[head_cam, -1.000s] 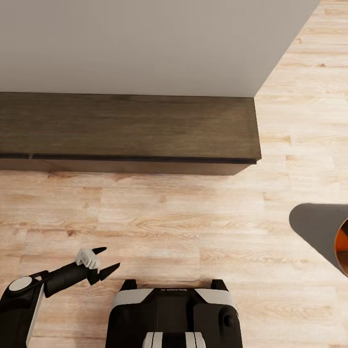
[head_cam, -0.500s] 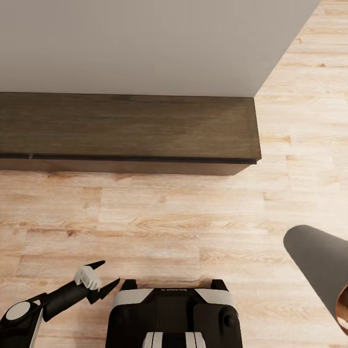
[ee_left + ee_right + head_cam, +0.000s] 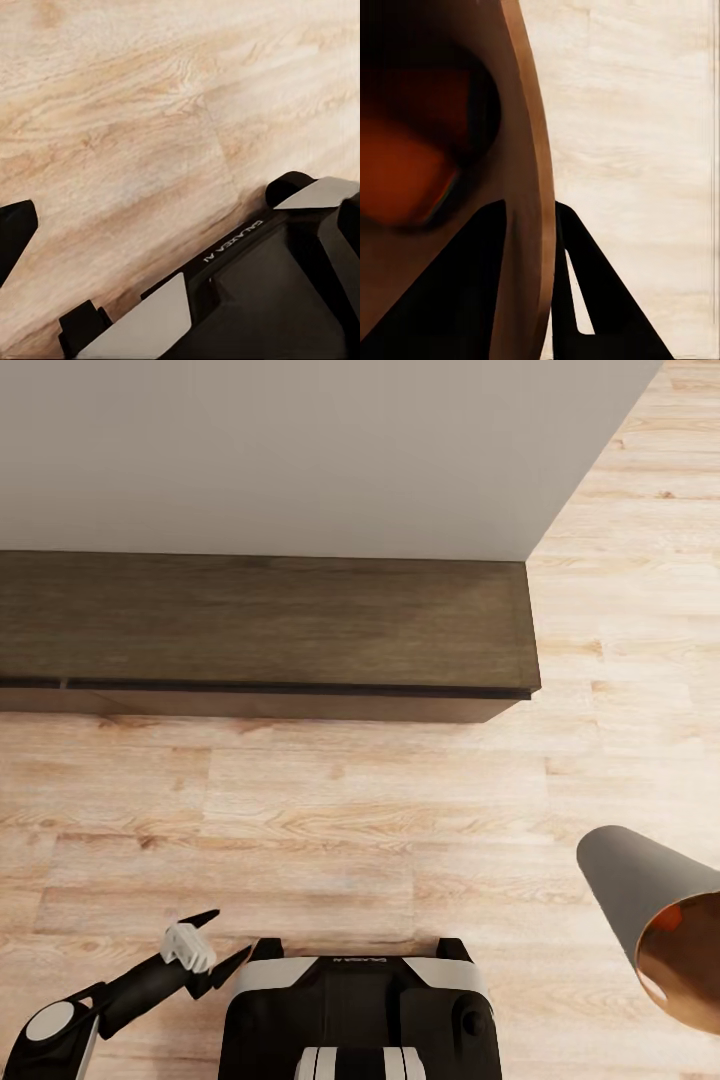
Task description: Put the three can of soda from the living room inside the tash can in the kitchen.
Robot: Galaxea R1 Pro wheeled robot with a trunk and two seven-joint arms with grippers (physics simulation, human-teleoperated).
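Trash can: the tash can (image 3: 640, 905) is at the right of the head view, lifted off the floor and tipped on its side. It is grey outside and coppery-brown inside. Its open mouth faces the lower right.
Soda can: a bit of an orange can of soda (image 3: 668, 916) shows deep inside the bin. In the right wrist view it is a blurry orange shape (image 3: 405, 176) behind the brown rim (image 3: 529, 187).
Right gripper: its dark fingers (image 3: 596, 292) pinch the bin's rim, one finger inside the wall and one outside, so the right gripper (image 3: 531, 289) holds the bin.
Left gripper: the left gripper (image 3: 222, 940) is low at the left of the head view, just beside the robot's base. Its two black fingers (image 3: 203, 917) are spread wide with nothing between them. It hangs over the bare floor.
Robot base: the black and white base (image 3: 360, 1010) sits at the bottom middle. The left wrist view shows it too (image 3: 255, 292).
Cabinet: a long dark wood cabinet (image 3: 260, 630) stands against the grey wall (image 3: 300, 450), well apart from the bin.
Floor: light wood planks (image 3: 330, 810) run between the cabinet and the robot.
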